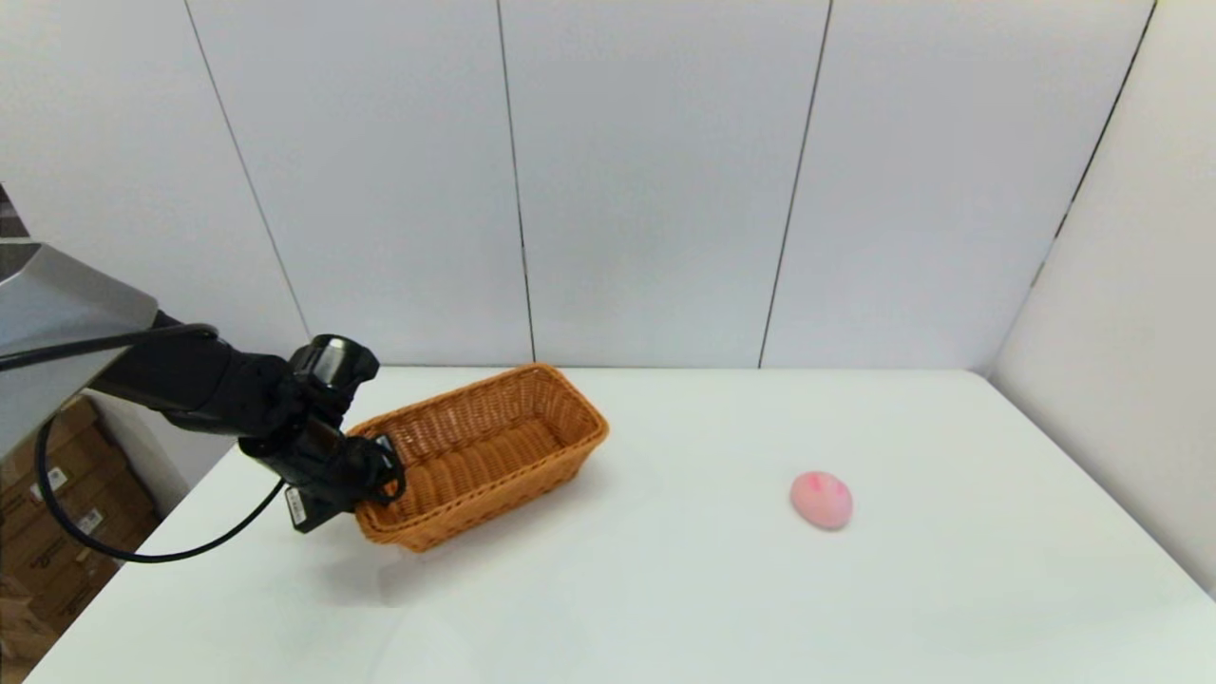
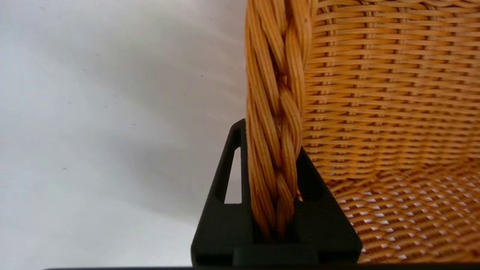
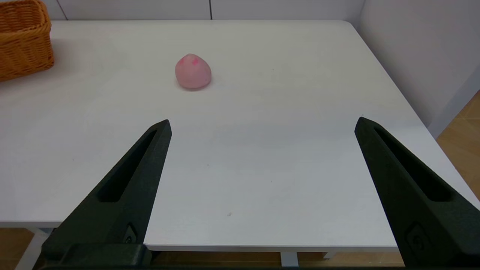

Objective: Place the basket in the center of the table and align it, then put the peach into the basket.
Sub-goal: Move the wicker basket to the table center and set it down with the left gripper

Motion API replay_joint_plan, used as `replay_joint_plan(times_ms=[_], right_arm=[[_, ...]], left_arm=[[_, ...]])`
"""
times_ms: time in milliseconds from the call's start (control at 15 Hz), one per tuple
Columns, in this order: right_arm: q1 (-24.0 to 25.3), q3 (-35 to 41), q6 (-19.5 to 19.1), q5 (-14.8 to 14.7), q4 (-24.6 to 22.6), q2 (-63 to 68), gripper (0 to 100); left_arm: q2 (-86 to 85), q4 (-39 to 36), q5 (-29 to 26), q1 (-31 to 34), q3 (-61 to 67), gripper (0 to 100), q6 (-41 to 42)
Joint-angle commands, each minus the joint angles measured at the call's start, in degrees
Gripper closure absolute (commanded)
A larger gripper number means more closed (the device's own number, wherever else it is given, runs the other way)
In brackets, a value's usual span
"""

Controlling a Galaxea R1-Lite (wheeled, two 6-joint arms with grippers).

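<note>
Here the left pincer (image 1: 385, 472) pinches the basket (image 1: 494, 446) rim, the right pincer (image 3: 262, 127) spread before the peach (image 3: 192, 71).

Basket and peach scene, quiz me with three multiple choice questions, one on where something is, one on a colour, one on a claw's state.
1. Where does the peach lie?
A. Inside the basket
B. On the table, right of the basket
C. In the right claw

2. What colour is the basket?
A. Orange-brown
B. Blue
C. White

3. What is the left claw doing?
A. Hanging open above the peach
B. Shut on the basket's rim
C. Parked out of sight

Answers:
1. B: the head view shows the peach on the bare table, apart from the basket.
2. A: its wicker shows orange-brown in all three views.
3. B: the left wrist view shows the braided rim pinched between both fingers, while the right claw is open near the table's front edge, holding nothing.
</note>
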Motion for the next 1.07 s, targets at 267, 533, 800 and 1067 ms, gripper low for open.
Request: replay_joint_plan(times_ms=[267,533,800,1067], right_arm=[[0.02,-0.08,-0.01,-0.02,0.12,-0.01,0],[0.02,-0.08,-0.09,-0.02,0.12,-0.01,0],[0.02,-0.08,-0.01,-0.02,0.12,-0.01,0],[0.02,-0.08,-0.09,-0.02,0.12,-0.01,0]], left_arm=[[-6.48,0.63,-14.59,0.88,-0.32,100,-2.11],[-10.35,3.71,-16.70,-1.85,-0.67,100,-1.49],[-11.32,4.94,-16.00,-13.01,-1.02,100,-1.32],[-8.33,4.85,-13.53,-20.30,-1.81,100,-1.32]])
